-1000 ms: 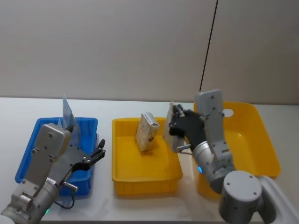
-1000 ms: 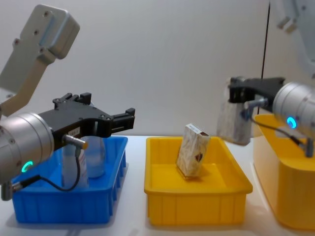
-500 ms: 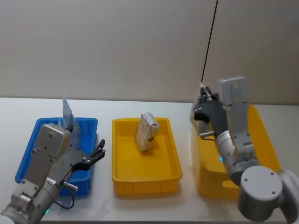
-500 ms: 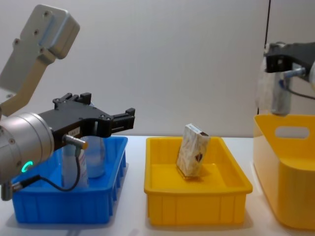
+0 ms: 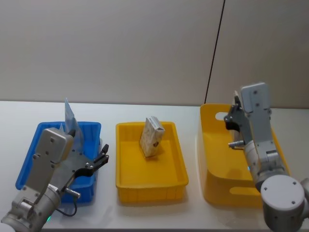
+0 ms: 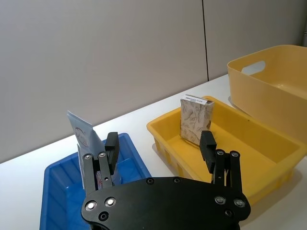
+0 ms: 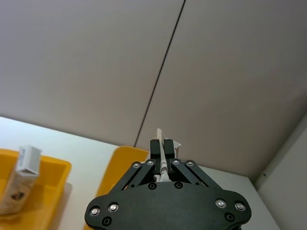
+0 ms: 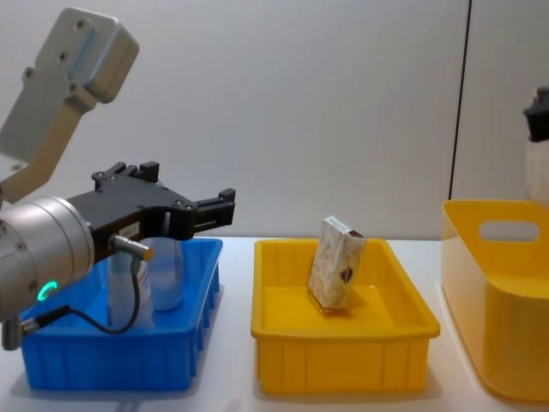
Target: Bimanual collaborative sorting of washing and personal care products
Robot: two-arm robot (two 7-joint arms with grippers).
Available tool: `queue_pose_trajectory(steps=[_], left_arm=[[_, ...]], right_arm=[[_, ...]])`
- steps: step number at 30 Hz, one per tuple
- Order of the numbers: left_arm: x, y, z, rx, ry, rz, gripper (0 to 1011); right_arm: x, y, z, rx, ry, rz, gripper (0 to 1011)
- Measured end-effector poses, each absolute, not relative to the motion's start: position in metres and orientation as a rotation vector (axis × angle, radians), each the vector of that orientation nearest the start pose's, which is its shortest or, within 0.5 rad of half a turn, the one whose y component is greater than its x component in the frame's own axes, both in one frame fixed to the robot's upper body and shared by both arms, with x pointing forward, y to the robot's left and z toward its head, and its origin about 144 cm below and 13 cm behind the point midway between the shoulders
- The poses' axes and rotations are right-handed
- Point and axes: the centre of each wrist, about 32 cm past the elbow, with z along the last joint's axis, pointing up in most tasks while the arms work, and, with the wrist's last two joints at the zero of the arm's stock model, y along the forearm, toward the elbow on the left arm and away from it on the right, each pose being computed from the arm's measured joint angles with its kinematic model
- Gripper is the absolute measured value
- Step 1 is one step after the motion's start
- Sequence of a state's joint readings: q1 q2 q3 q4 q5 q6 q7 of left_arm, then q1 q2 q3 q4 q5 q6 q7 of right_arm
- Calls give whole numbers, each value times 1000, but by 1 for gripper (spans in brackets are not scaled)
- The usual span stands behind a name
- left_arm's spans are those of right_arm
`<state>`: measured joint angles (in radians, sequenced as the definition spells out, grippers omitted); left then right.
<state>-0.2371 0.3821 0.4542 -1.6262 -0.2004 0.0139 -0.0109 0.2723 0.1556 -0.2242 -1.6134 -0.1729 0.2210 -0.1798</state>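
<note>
My right gripper (image 7: 163, 145) is shut on a beige speckled pack (image 7: 159, 132), seen edge-on between its fingers. It hangs above the tall yellow basket (image 5: 210, 150) at the right; the pack (image 8: 539, 176) shows at the chest view's right edge. A second beige pack (image 5: 152, 137) leans upright in the middle yellow tray (image 5: 126, 179). The light-blue tube (image 5: 70, 116) and a clear bottle (image 8: 168, 276) stand in the blue tray (image 5: 30, 159). My left gripper (image 6: 159, 146) stays open beside the blue tray, holding nothing.
The three containers stand in a row on a white table (image 5: 145, 108), with narrow gaps between them. A grey wall with a dark vertical seam (image 5: 215, 53) lies behind.
My right gripper has carried its pack to the right, from beside the middle tray to above the tall yellow basket. The left arm has not moved.
</note>
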Motion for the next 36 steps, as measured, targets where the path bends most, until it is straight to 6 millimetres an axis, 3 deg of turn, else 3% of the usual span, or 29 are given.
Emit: queue_pose_trajectory(steps=[4, 7, 29, 36], left_arm=[[492, 198, 1204, 61, -267, 1124, 1001], [492, 198, 1204, 61, -268, 1124, 1001], [492, 198, 1204, 61, -268, 1124, 1001], [492, 198, 1204, 61, -268, 1124, 1001]], right_arm=[[520, -205, 1238, -223, -388, -1609, 32], [521, -208, 1235, -252, -389, -1621, 99], [532, -213, 1223, -326, -402, -1615, 833], [529, -211, 1226, -289, -395, -1565, 996]])
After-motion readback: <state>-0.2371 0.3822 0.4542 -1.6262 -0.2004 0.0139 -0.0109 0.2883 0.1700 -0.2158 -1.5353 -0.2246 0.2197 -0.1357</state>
